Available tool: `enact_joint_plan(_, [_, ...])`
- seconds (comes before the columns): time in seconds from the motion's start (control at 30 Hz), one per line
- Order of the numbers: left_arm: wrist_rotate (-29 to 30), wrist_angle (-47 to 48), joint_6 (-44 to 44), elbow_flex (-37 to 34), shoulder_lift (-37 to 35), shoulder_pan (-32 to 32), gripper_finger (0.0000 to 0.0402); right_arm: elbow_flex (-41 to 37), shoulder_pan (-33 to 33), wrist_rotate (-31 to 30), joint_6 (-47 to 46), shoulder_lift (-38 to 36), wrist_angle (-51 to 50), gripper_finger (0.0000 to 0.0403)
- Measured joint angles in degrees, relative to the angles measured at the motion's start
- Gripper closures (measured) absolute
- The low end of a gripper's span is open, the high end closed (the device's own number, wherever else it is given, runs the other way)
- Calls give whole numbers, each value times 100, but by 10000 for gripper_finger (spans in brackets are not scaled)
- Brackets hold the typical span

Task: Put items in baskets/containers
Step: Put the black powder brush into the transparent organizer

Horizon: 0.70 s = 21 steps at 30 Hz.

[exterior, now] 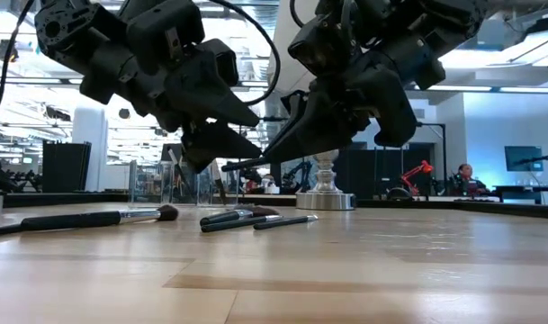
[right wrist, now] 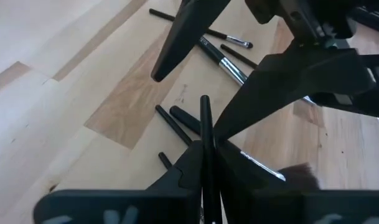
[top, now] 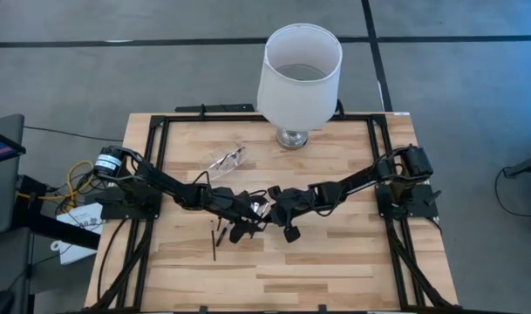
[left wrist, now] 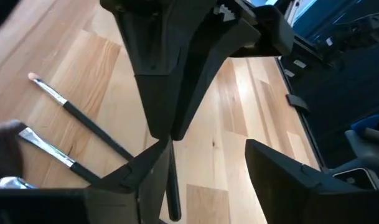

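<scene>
- Pale wood counter (top: 335, 262), with both dark arms meeting over its middle.
- Right claw (right wrist: 205, 165) clenched on a thin dark makeup brush (right wrist: 205, 124), handle poking out between the fingers, held above the boards.
- Left claw (left wrist: 195, 165) released, fingers spread, just beside the right claw's tip and facing it.
- Loose brushes (exterior: 247, 216) lying flat on the counter below both claws; one long brush (exterior: 94, 217) further to the side.
- Clear plastic pouch (top: 228, 160) resting behind the arms, near the white lampshade (top: 300, 74) on its glass base.
</scene>
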<state>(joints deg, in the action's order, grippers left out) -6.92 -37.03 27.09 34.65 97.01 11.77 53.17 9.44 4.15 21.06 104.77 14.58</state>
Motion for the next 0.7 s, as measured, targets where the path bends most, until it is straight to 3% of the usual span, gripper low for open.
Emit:
enact_joint_plan(0.13, [153, 35, -11, 0, 2, -9, 196, 2, 5, -1, 0, 0, -91, 392])
enact_joint_plan(0.7, [350, 360, 116, -2, 2, -59, 225, 2, 18, -157, -4, -8, 98, 386])
